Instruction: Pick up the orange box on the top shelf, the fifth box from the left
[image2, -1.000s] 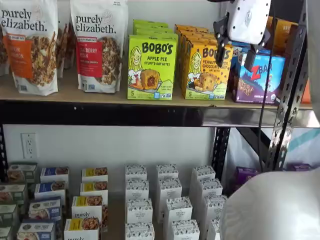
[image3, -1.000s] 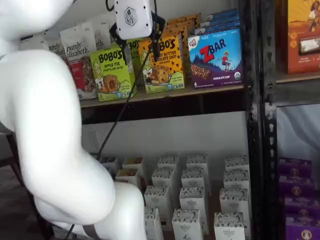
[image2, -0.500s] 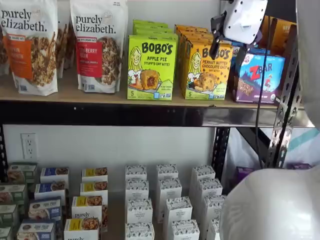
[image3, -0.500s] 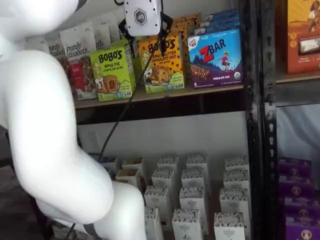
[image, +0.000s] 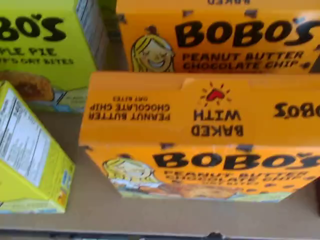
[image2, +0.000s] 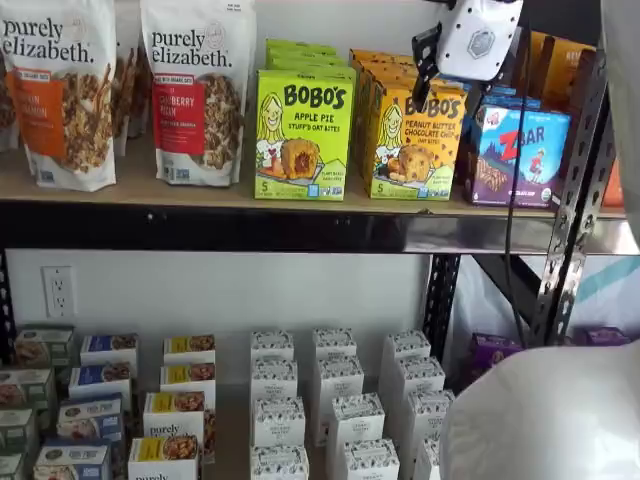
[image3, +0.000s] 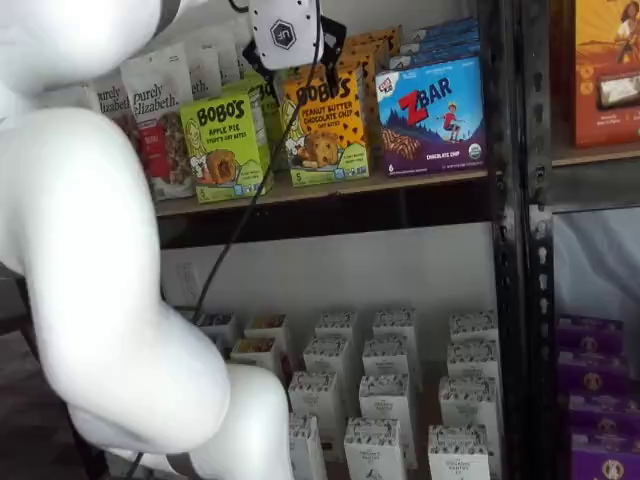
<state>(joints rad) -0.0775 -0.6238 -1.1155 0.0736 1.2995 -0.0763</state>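
The orange box stands at the front of its row on the top shelf, just right of the lime-green Apple Pie carton and left of the blue ZBar box, face outward and upright. The hand hangs directly above and slightly in front of that carton, its white body over the box's upper right corner in one shelf view and its upper left in the other; the black fingers straddle the top edge with a gap between them, so it is open and holding nothing. From the wrist view the carton's top flap, printed "Baked With", fills the middle, with a second identical box close behind it, which suggests the hand is nearly centred over the target. The box's long axis across the shelf runs side to side, so the fingers will probably have to close front to back or come down along its narrow depth; which of these the fingers are lined up for is hard to judge here.
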